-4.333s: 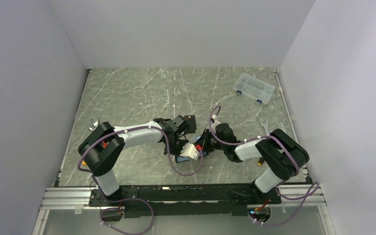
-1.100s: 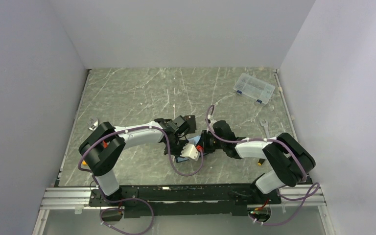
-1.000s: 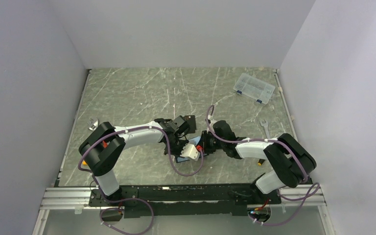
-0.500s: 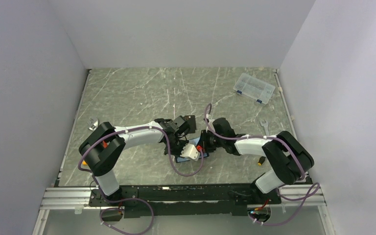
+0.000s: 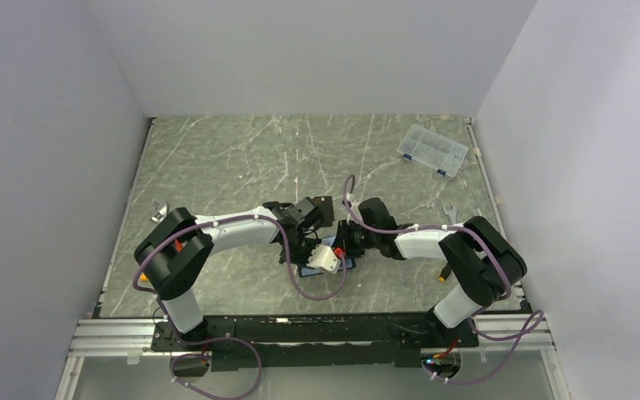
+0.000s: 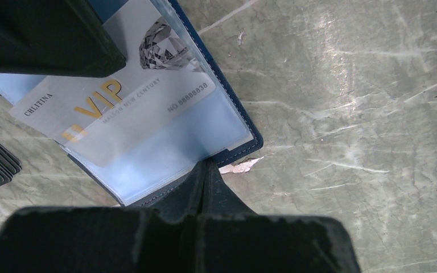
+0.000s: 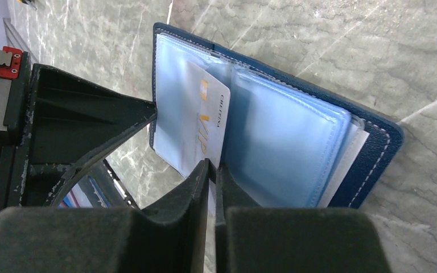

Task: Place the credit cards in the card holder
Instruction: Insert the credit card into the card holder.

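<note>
navy-blue folding leather-like card holder (image 7: 381,148) lies open and flat on the table, centre of the overhead view between the two wrists, lighter blue clear sleeves facing up. silver-white plastic vip card (image 6: 119,96) looks tucked partway into one sleeve. film covers part of it, and one end runs under the dark finger at the upper left of the left wrist view.

right gripper (image 7: 211,170), bottom centre of its own view: fingers at a thin slit with the card's near edge in it. it holds the card by that edge, likely so the card can be pushed along the pocket. judged: insertion midway, this card not yet seated. other cards, dark ones, lie stacked beside the holder.

left gripper (image 6: 205,173), bottom centre of its view: fingers fully together, tips against the holder's navy rim. reads as an anchor so the holder does not slide under the push. whether it nips the cover or only pins it, cannot tell.

surface: grey-green marbled table top (image 5: 242,158) with pale veins, and a small pale chip (image 6: 240,166) just beside the left tips. clear plastic compartment box (image 5: 433,150) sits upper right of the overhead view, well apart. small metal wrench (image 5: 448,215) lies right of centre, near the right arm. plain white walls (image 5: 317,58) close three sides.
</note>
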Tool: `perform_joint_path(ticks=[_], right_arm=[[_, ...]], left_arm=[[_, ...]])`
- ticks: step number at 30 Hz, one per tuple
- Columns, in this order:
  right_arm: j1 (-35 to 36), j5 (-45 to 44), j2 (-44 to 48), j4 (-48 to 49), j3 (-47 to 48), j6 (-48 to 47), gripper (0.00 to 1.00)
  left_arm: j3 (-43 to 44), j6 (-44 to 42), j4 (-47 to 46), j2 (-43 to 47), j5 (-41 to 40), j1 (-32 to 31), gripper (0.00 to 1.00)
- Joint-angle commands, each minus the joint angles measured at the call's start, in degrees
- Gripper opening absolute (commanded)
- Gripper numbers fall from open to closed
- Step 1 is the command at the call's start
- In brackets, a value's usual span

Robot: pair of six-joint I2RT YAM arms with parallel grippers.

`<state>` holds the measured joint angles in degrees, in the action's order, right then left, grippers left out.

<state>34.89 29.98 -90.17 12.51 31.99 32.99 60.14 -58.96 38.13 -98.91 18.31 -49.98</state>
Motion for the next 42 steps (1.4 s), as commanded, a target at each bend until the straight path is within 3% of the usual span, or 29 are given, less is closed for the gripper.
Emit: perform_joint_path(ticks=[1,3,13,25,42], right_arm=[[1.38,-1.32,-1.99,-4.44,0.21,-1.16,0.16],[2.22,-3.24,-1.47,-5.22,0.68,-0.86,0.24],[4.22,-15.54,4.45,-12.99,3.00,-2.02,0.42],[4.59,-15.96,1.91,-10.31,5.17,-0.47,0.39],[11.53,-16.71,-3.41,-7.88,8.77,1.92,0.38]], left_arm=[[-2.35,-0.09,0.91,-3.85,-1.41,-0.45,0.00],[-2.28,0.02,0.89,-3.92,-1.35,-0.39,0.00],[-2.71,-0.25,0.45,-3.42,-2.00,-0.38,0.00],[-3.67,-0.65,-0.42,-2.51,-2.81,-0.40,0.00],[-3.82,-0.72,-0.99,-2.38,-2.95,-0.40,0.00]])
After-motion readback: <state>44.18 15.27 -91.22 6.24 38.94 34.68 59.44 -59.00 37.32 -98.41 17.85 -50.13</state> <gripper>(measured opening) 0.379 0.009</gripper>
